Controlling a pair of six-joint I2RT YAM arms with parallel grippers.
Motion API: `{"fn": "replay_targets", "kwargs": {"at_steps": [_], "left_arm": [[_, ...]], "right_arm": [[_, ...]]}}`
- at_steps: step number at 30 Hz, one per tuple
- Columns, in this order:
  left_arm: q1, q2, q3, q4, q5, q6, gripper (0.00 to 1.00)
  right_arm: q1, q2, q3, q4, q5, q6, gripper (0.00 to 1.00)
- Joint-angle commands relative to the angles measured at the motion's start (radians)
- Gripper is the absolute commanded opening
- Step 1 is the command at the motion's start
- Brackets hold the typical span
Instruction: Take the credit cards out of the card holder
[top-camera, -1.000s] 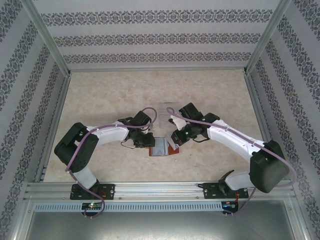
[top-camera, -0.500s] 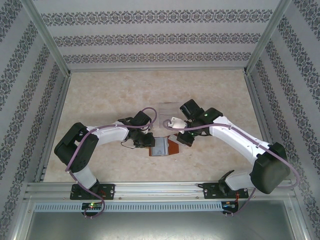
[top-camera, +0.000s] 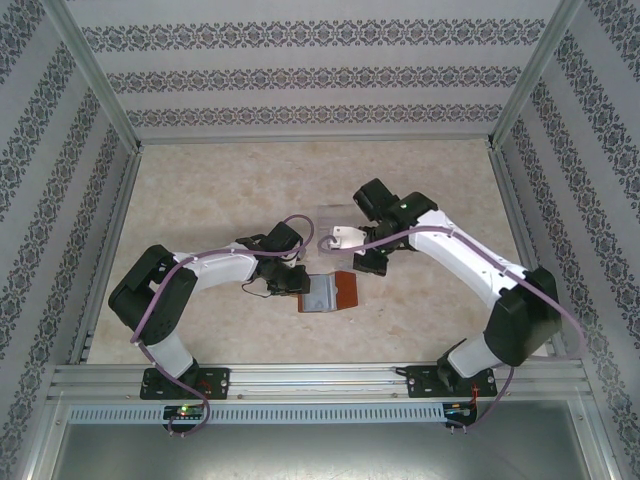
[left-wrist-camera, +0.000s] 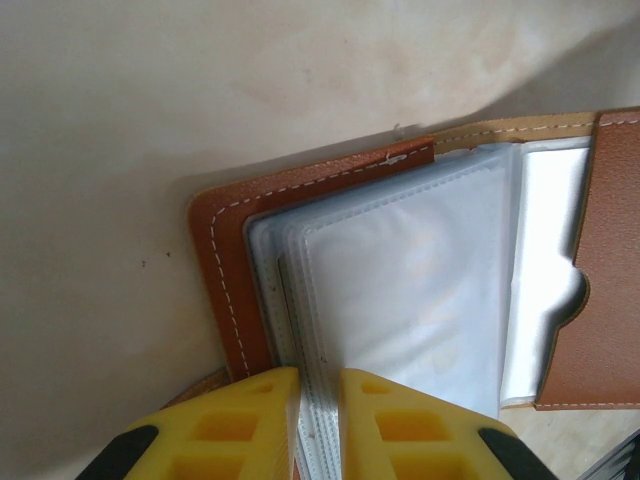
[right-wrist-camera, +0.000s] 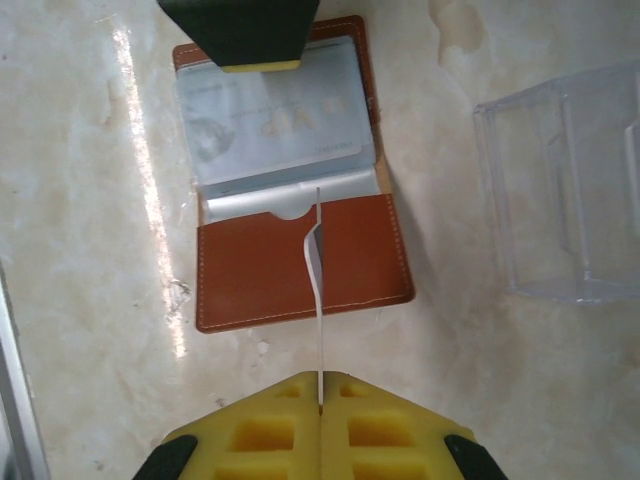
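Note:
The reddish-brown card holder (top-camera: 331, 293) lies open on the table. My left gripper (left-wrist-camera: 318, 385) is shut on the edge of its clear sleeves (left-wrist-camera: 400, 280), beside the stitched leather cover (left-wrist-camera: 225, 270). In the right wrist view the holder (right-wrist-camera: 300, 275) lies below, with a pale credit card (right-wrist-camera: 270, 125) showing inside its top sleeve and the left gripper (right-wrist-camera: 240, 30) at its far edge. My right gripper (right-wrist-camera: 320, 385) is shut on another thin pale credit card (right-wrist-camera: 318, 300), seen edge-on and hanging above the holder's leather flap. From above, the right gripper (top-camera: 365, 262) is just right of and behind the holder.
A clear acrylic tiered stand (right-wrist-camera: 570, 200) stands on the marble table behind the holder, and from above the stand (top-camera: 335, 215) is just behind both grippers. Patterned walls and metal posts enclose the table (top-camera: 200, 190).
The right arm has risen and drawn back from the holder with the thin card in its jaws, uncovering the brown right flap. The left arm and holder have stayed put.

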Motion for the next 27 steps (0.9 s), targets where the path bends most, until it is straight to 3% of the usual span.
{"fn": "replay_targets", "kwargs": {"at_steps": [1, 27], "left_arm": [[-0.007, 0.046, -0.030, -0.117, -0.031, 0.019, 0.19], [-0.008, 0.042, -0.038, -0.109, -0.035, -0.004, 0.19]], "right_arm": [[-0.017, 0.056, 0.071, -0.049, 0.009, -0.081, 0.00], [-0.097, 0.467, 0.512, -0.218, -0.011, -0.246, 0.00]]}}
